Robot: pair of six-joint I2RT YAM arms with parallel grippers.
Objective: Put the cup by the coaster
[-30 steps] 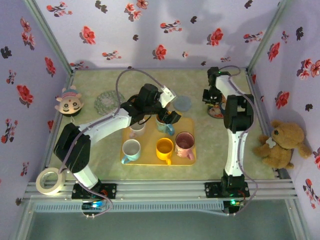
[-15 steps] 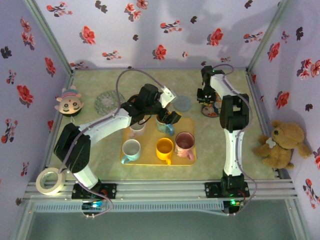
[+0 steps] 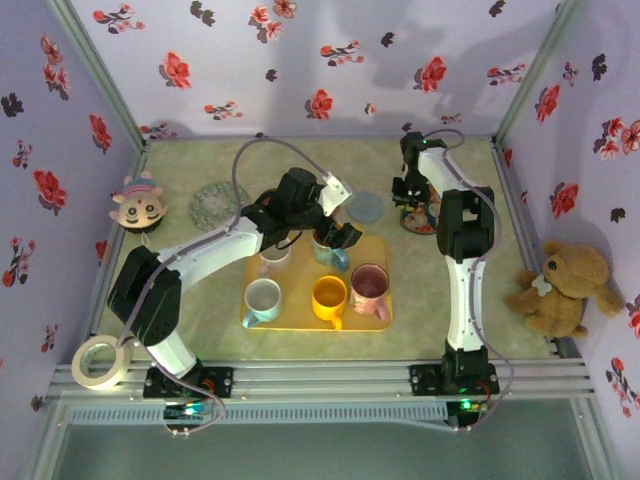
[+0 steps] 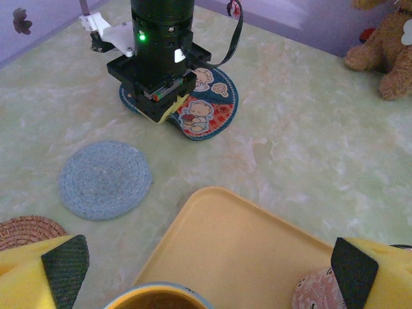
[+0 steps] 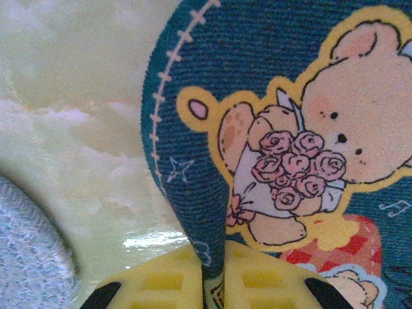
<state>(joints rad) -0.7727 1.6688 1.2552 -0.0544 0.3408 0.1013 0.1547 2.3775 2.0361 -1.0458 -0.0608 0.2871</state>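
So from where I'm standing, the left gripper (image 3: 338, 238) hangs over the back of the yellow tray (image 3: 300, 318) with its fingers spread as wide as they go and nothing in them. On its own wrist camera the two black pads (image 4: 64, 262) sit way out at either side. Right under it is the blue-rimmed cup (image 3: 328, 255), sitting on the tray in the back row. In the wrist view its rim (image 4: 158, 297) pokes up between the fingers, though I can't tell if anything's touching it. There's a white cup (image 3: 274, 258) beside it, and three more in the front row: a white one (image 3: 263, 298), a yellow one (image 3: 329, 296) and a pink one (image 3: 369, 285). Just past the tray's back right corner lies a grey round coaster (image 3: 365, 207), flat on the table (image 3: 200, 300). To the right of that, a bit apart, is the bear coaster (image 3: 428, 222), and that's where the right gripper (image 3: 413, 197) is: nose down, fingers pressed together on the coaster's edge. Its wrist camera shows the fabric (image 5: 270, 129) pinched up thin between the yellow fingers (image 5: 161, 283). A teddy bear (image 3: 560, 285) sits off at the right wall.
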